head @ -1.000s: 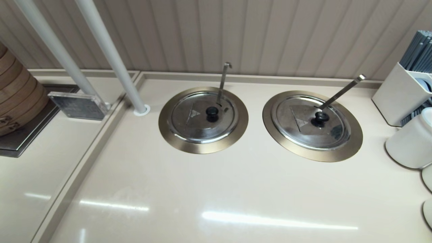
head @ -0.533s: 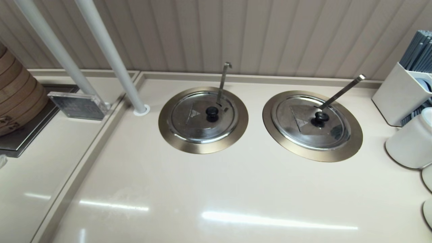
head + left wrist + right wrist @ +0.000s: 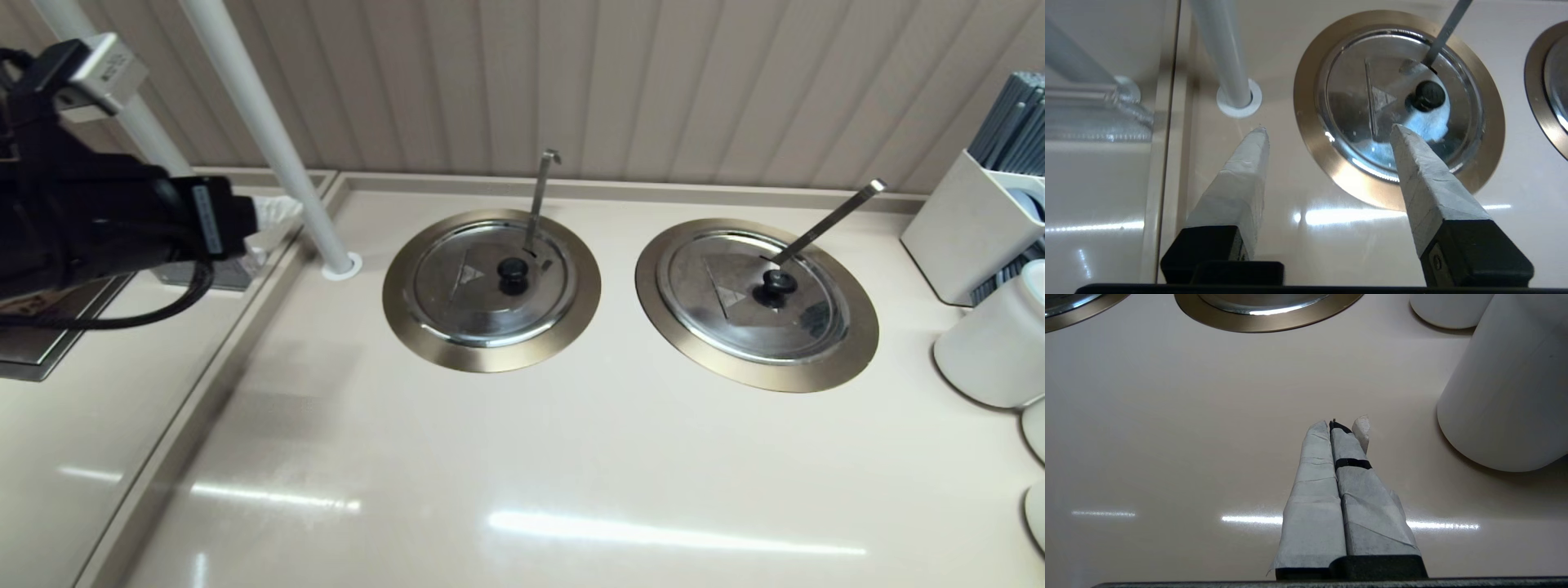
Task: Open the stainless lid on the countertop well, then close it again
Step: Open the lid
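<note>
Head view: my left gripper (image 3: 273, 214) sits at the upper left of the frame, up against the white pole (image 3: 269, 139), well apart from the stainless lid (image 3: 490, 282). The lid lies flat and closed on the well (image 3: 408, 314), just left of frame centre, black knob (image 3: 513, 273) on top, hook-tipped ladle handle (image 3: 539, 196) sticking up through its edge notch toward the back wall. The twin lid (image 3: 755, 294) sits closed at centre right with its own straight ladle handle (image 3: 824, 222). White containers (image 3: 992, 343) at the right edge.

In the left wrist view I see the fingers (image 3: 1241, 179) spread wide apart, nothing between them, hovering above the counter (image 3: 1298, 245); the lid fills the upper middle of that frame.

In the right wrist view my right gripper (image 3: 1337, 426) has its taped fingers pressed together, empty, low over bare counter beside a white container (image 3: 1506, 388) at the right of frame.
</note>
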You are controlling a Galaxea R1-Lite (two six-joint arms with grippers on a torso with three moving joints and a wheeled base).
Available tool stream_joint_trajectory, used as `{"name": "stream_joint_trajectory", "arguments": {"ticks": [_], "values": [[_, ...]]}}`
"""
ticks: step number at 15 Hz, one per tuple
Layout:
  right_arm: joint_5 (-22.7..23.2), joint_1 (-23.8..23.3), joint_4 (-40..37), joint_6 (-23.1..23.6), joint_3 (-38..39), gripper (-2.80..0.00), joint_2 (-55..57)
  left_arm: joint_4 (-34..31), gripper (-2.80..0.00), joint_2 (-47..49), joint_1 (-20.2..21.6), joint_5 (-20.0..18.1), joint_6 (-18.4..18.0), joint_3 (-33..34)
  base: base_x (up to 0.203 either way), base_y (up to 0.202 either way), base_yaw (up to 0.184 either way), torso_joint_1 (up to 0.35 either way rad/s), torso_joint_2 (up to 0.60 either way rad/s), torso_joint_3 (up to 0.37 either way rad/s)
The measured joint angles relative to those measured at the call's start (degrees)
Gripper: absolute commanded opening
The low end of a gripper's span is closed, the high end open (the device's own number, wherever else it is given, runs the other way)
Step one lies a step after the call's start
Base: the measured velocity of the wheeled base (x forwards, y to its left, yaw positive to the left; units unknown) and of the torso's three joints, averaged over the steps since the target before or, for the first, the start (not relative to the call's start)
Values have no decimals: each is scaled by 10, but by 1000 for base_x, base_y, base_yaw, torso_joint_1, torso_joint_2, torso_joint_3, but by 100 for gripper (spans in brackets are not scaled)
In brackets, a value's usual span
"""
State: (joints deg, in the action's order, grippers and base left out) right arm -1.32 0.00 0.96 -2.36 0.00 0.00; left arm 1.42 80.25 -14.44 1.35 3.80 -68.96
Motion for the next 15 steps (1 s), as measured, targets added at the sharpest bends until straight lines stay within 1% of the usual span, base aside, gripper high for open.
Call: {"name": "stream_joint_trajectory", "arguments": {"ticks": [1, 2, 4, 7, 8, 9, 10, 11, 13, 14, 15], "values": [[0, 0, 0, 0, 0, -280, 0, 6, 0, 37, -11, 9, -3, -36, 0, 0, 0, 0, 0, 0], [0, 0, 0, 0, 0, -280, 0, 8, 0, 74, -32, 19, -3, -71, 0, 0, 0, 0, 0, 0], [0, 0, 0, 0, 0, -280, 0, 11, 0, 133, -70, 38, 7, -123, 0, 0, 0, 0, 0, 0], [0, 0, 0, 0, 0, -280, 0, 13, 0, 215, -112, 113, 12, -207, 0, 0, 0, 0, 0, 0], [1, 0, 0, 0, 0, -280, 0, 15, 0, 235, -127, 134, 17, -225, 0, 0, 0, 0, 0, 0], [0, 0, 0, 0, 0, -280, 0, 22, 0, 249, -140, 142, 22, -226, 0, 0, 0, 0, 0, 0], [0, 0, 0, 0, 0, -280, 0, 41, 0, 257, -148, 142, 24, -214, 0, 0, 0, 0, 0, 0], [0, 0, 0, 0, 0, -280, 0, 70, 0, 264, -154, 139, 24, -200, 0, 0, 0, 0, 0, 0], [0, 0, 0, 0, 0, -280, 0, 156, 0, 275, -164, 136, 18, -177, 0, 0, 0, 0, 0, 0], [0, 0, 0, 0, 0, -280, 0, 182, 0, 277, -165, 137, 16, -171, 0, 0, 0, 0, 0, 0], [0, 0, 0, 0, 0, -280, 0, 179, 0, 274, -166, 136, 14, -160, 0, 0, 0, 0, 0, 0]]}}
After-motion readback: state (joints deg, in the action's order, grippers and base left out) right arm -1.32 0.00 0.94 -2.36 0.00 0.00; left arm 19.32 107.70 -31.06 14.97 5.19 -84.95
